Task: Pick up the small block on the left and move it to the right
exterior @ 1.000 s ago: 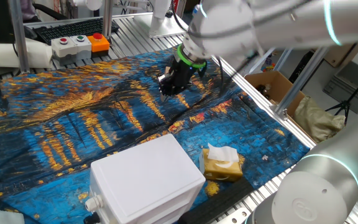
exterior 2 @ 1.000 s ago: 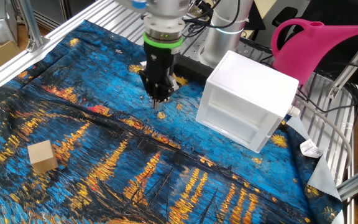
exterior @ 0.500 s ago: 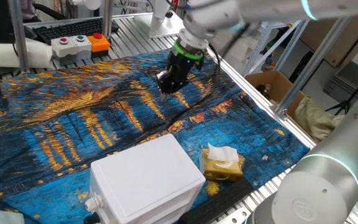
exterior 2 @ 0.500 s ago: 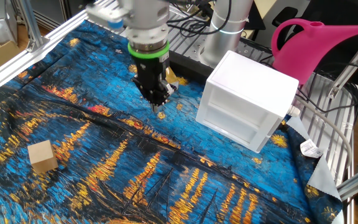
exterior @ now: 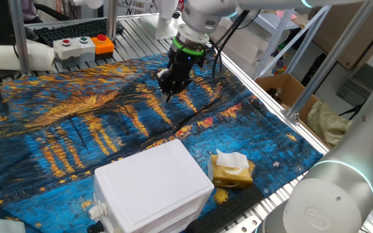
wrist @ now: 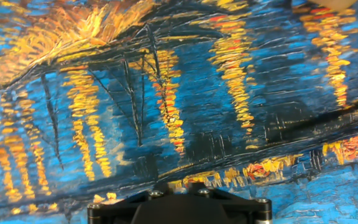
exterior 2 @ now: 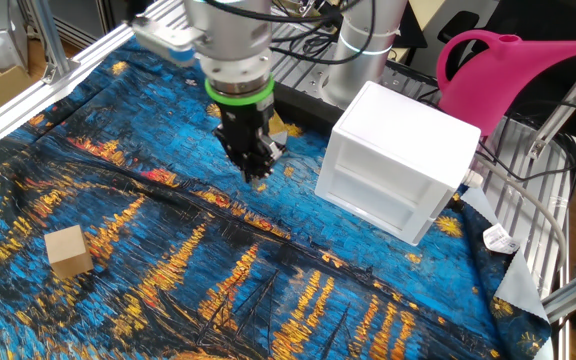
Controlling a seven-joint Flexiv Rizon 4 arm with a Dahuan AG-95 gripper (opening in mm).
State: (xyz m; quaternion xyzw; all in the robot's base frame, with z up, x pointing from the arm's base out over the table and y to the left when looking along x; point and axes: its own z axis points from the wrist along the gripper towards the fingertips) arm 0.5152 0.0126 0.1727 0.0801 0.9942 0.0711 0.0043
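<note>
The small block is a light tan wooden cube lying on the blue and gold painted cloth, at the lower left of the other fixed view. It does not show in the one fixed view. My gripper hangs point-down high above the cloth, well to the right of the block and apart from it. Its fingers look pressed together with nothing between them. It also shows in the one fixed view. The hand view shows only the gripper's black base, cloth and, at the top right, the block's edge; the fingers are hidden there.
A big white plastic box stands right of the gripper. A yellow-brown lump with white tissue lies beside the box. A pink watering can is at the back right. A button box sits past the cloth's far edge.
My gripper has moved across the cloth toward the block's side, a little leftward in the other fixed view. The block has not moved.
</note>
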